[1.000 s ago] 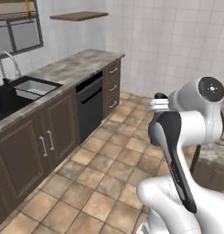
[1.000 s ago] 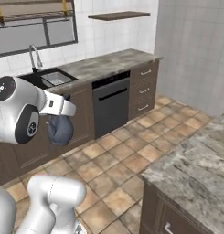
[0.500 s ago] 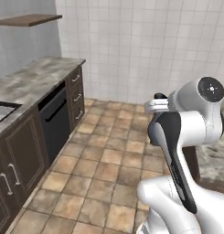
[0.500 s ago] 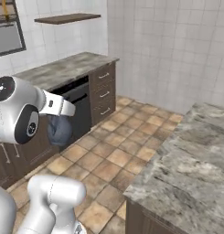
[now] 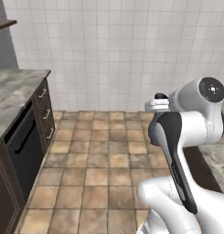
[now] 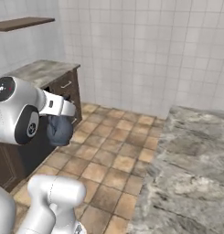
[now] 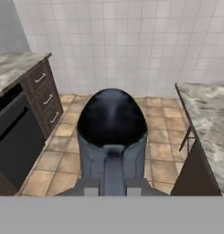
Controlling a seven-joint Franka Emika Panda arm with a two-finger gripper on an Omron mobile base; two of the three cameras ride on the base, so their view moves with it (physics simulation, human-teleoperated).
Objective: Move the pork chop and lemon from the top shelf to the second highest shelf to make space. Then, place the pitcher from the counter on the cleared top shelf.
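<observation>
Closest in the hand view, the gripper (image 7: pixel 111 185) stood clamped on the dark blue-grey, smooth bulbous pitcher (image 7: pixel 111 132), carried clear of any counter and also seen hanging under the arm (image 6: pixel 59 129). Over the last second the base had swung right: sink and window left view, and mottled grey stone counter (image 7: pixel 207 119), terracotta floor tiles (image 5: pixel 97 162) and white tiled wall (image 5: pixel 122 50) stayed. Judged: transit toward the fridge, its shelves unseen.

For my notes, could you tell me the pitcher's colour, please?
Dark blue-grey, with a near-black opening; the pitcher shows best in the hand view.
</observation>
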